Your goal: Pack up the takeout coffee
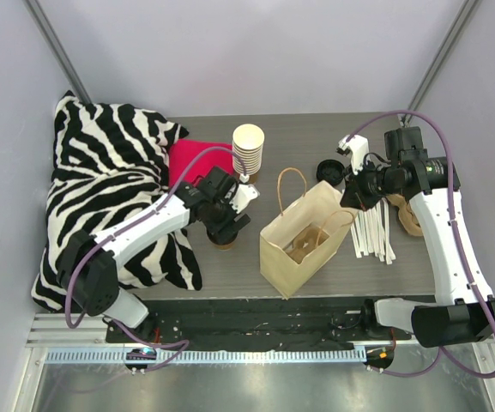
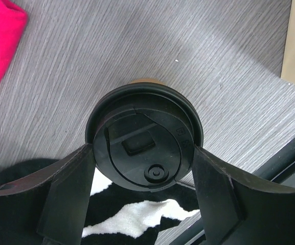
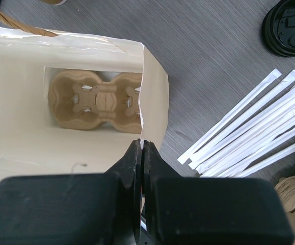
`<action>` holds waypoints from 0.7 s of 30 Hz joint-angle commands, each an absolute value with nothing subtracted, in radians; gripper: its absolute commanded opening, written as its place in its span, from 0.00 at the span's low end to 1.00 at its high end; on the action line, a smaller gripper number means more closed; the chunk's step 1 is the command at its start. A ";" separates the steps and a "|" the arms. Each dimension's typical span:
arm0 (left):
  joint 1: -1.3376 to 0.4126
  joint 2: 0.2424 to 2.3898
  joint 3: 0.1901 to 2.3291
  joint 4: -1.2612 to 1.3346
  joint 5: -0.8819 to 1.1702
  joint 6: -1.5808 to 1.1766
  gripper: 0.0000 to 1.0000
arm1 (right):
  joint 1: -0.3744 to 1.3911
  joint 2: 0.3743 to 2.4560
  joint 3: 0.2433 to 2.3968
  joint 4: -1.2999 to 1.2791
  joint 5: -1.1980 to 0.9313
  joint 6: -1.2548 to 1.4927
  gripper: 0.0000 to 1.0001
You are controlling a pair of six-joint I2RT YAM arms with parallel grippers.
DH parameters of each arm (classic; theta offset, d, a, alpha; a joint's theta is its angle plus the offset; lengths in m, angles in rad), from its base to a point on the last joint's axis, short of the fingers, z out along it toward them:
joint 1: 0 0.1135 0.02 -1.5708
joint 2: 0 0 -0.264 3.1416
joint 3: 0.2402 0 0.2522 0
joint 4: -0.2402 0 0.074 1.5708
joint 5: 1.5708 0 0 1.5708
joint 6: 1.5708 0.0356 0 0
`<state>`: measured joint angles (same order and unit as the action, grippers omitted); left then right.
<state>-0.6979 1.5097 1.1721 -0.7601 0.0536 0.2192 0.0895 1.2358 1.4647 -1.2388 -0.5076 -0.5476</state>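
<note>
The takeout coffee (image 2: pixel 144 135), a brown paper cup under a round black lid, stands on the grey table beside the zebra cushion; its brown base shows in the top view (image 1: pixel 226 243). My left gripper (image 2: pixel 143 149) is over it, open, with a finger at each side of the lid rim (image 1: pixel 224 225). The open brown paper bag (image 1: pixel 303 245) stands to its right, with a brown pulp cup carrier (image 3: pixel 96 99) lying inside. My right gripper (image 3: pixel 142 145) is shut on the bag's rim (image 3: pixel 155 97) at the right corner (image 1: pixel 350 199).
A tall stack of cream cups (image 1: pixel 248 150) stands behind the coffee. A loose black lid (image 1: pixel 329 170) and wrapped white straws (image 1: pixel 374 227) lie right of the bag. Brown pulp carriers (image 1: pixel 410 219) sit by the right arm. A zebra cushion (image 1: pixel 101 197) and a red cloth (image 1: pixel 197 159) fill the left.
</note>
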 commanded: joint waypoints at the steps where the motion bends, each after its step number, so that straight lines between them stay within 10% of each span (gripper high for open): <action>1: -0.695 1.549 1.209 -0.825 0.040 0.245 0.75 | 0.089 1.232 1.509 -1.232 -0.522 -0.560 0.01; 21: -0.695 1.661 1.241 -0.881 -0.028 0.268 0.80 | 0.089 1.244 1.516 -1.233 -0.517 -0.563 0.01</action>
<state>-0.6979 1.5948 1.2663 -0.8520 0.0483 0.2447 0.0895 1.2446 1.4723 -1.2430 -0.5072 -0.5480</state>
